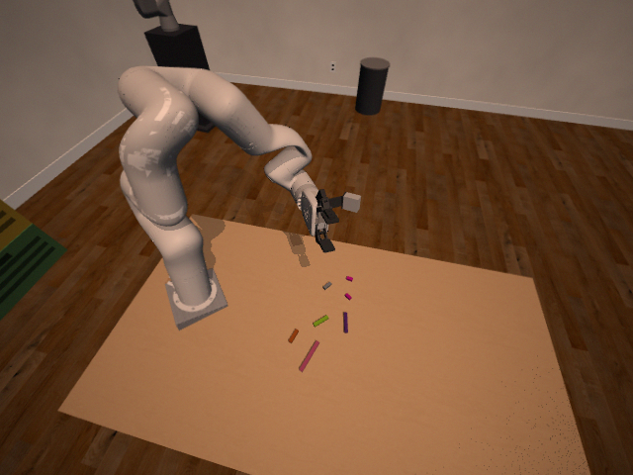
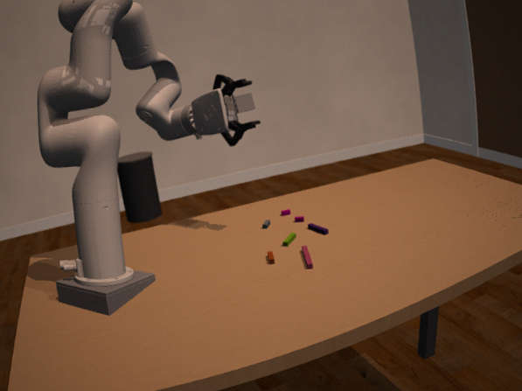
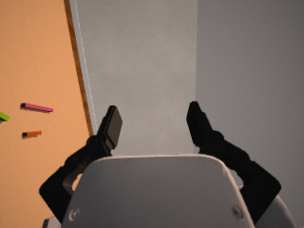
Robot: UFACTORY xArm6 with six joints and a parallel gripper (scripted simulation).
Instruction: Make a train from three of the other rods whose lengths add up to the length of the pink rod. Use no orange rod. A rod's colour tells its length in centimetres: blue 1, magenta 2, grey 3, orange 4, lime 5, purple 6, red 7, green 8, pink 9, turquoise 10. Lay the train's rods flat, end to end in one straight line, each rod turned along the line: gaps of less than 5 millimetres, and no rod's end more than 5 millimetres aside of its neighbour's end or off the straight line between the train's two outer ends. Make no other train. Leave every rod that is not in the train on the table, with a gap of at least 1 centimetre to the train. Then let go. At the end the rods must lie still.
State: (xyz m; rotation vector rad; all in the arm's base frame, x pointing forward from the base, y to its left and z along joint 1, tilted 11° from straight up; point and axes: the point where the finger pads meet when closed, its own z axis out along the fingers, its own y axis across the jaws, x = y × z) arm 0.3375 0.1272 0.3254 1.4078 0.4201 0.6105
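Glossy white rounded arm (image 2: pixel 83 130), grey square base (image 2: pixel 134 281), black fingers (image 2: pixel 248 123).

A light-wood desk (image 2: pixel 392 267) on dark legs (image 2: pixel 427 332) stands on a brown plank floor (image 1: pixel 460 168), grey walls (image 1: pixel 460 46) with white skirting behind, a dark cylinder (image 1: pixel 371 85) and a black pedestal (image 1: pixel 176 46) at the far wall.

Lime rod (image 3: pixel 4 116) cut by wrist frame
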